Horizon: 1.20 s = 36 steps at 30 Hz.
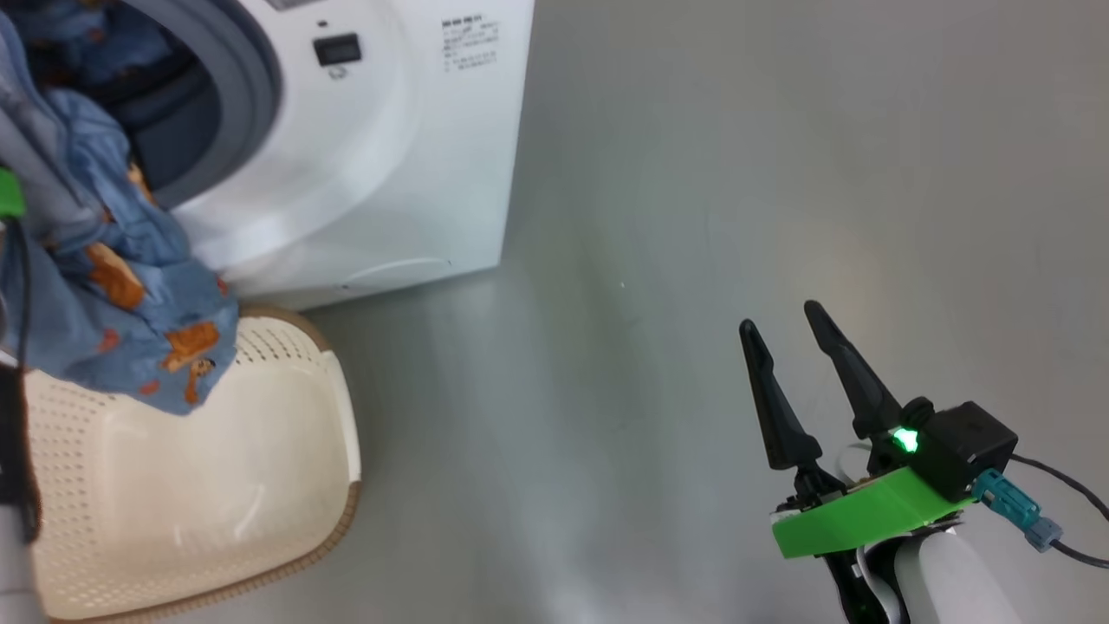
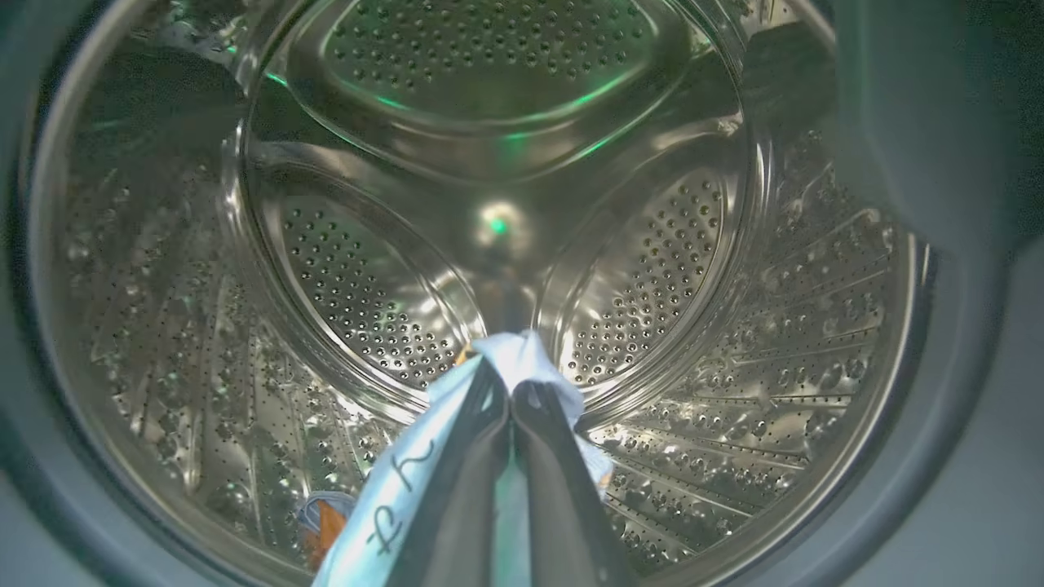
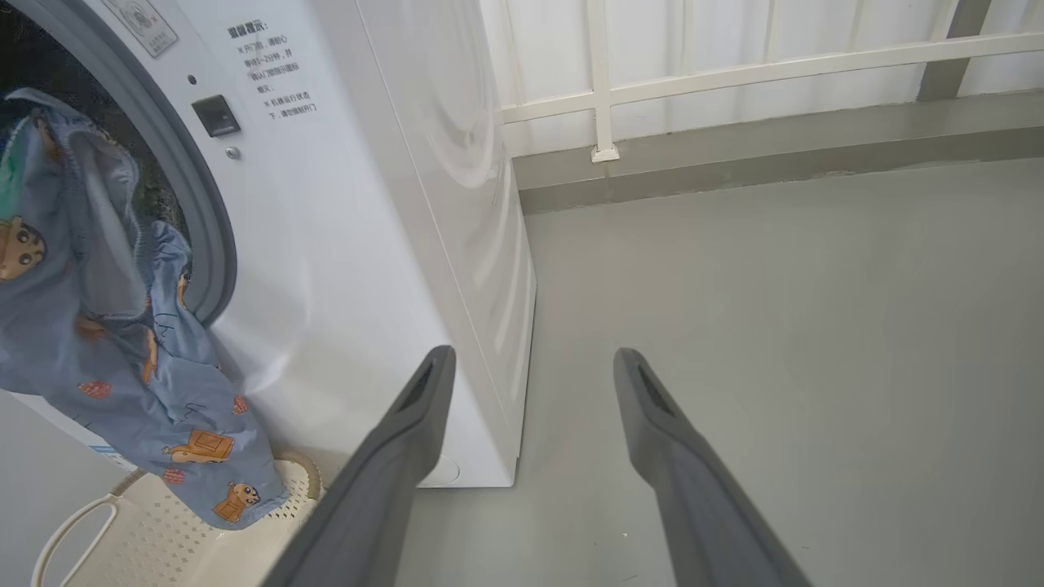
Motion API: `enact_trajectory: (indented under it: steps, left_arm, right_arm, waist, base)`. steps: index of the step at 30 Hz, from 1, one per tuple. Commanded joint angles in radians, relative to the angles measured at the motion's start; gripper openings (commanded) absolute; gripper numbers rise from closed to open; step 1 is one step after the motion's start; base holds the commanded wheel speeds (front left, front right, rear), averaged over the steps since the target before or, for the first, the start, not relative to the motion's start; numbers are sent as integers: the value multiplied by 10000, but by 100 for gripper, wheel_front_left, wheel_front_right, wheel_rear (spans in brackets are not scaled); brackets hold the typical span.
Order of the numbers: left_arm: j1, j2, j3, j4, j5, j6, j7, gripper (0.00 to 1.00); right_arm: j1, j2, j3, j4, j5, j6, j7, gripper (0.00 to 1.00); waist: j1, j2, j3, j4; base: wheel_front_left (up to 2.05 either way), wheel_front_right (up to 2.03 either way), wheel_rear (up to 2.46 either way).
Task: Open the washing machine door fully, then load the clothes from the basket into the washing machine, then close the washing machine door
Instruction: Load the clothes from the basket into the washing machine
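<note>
The left gripper (image 2: 510, 390) is seen closed on the clothes (image 2: 526, 352): its two fingers are pressed together and the light blue fabric is pinched between them, so that it stands out just past the tips and hangs down on both sides of the jaws. Straight ahead of these jaws the steel drum (image 2: 652, 269) is seen, and another bit of the cloth is visible low and to the left of the fingers. In the head view a large part of the clothes is draped out of the mouth of the washer (image 1: 390, 173), and its lower end hangs over the basket (image 1: 295, 381), which is placed just before the washer. The right gripper (image 1: 781, 318) is held with its jaws wide apart and nothing between them; the grey floor (image 1: 693, 173) lies ahead of its tips, and the washer and basket are found to their left.
</note>
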Motion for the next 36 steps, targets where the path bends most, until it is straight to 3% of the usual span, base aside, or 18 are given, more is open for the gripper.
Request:
enact_trajectory:
  steps: [1, 5, 11, 22, 27, 32, 36]
  left_arm:
    - [-326, 601, 77, -102, -64, -25, -59, 0]
    - [-1111, 1009, -353, 608, -283, -25, -10, 0]
    - [-2284, 1584, -935, 1736, -620, -26, 923, 0]
    - [-3782, 2162, -1864, 2758, -827, -26, 1791, 0]
    - [-4300, 2416, -2085, 2881, -855, -26, 1374, 0]
    - [-4895, 2803, -2453, 2562, -332, -26, 255, 0]
    - [-5107, 2875, -2530, 2169, 29, 13, -21, 0]
  right_arm:
    - [-126, -10, 260, -275, 164, 62, -48, 100]
    - [-245, -10, 337, -350, 310, 62, -48, 100]
    - [-400, -10, 507, -443, 498, 62, -48, 100]
    - [-592, -10, 665, -587, 706, 62, -48, 100]
    - [-625, -10, 805, -630, 787, 62, -48, 100]
    - [-714, -10, 934, -688, 826, 62, -48, 100]
    - [-680, -10, 965, -709, 841, 62, -48, 100]
  waist:
    - [0, -1, 622, -270]
    - [0, -1, 1185, -377]
    - [0, -1, 1933, -515]
    - [0, -1, 2812, -565]
    - [0, -1, 3094, -643]
    - [0, -1, 3470, -818]
    - [0, -1, 3543, -880]
  base:
    - [0, 0, 0]
    - [0, 0, 0]
    - [0, 0, 0]
    - [0, 0, 0]
    - [0, 0, 0]
    - [0, 0, 0]
    - [0, 0, 0]
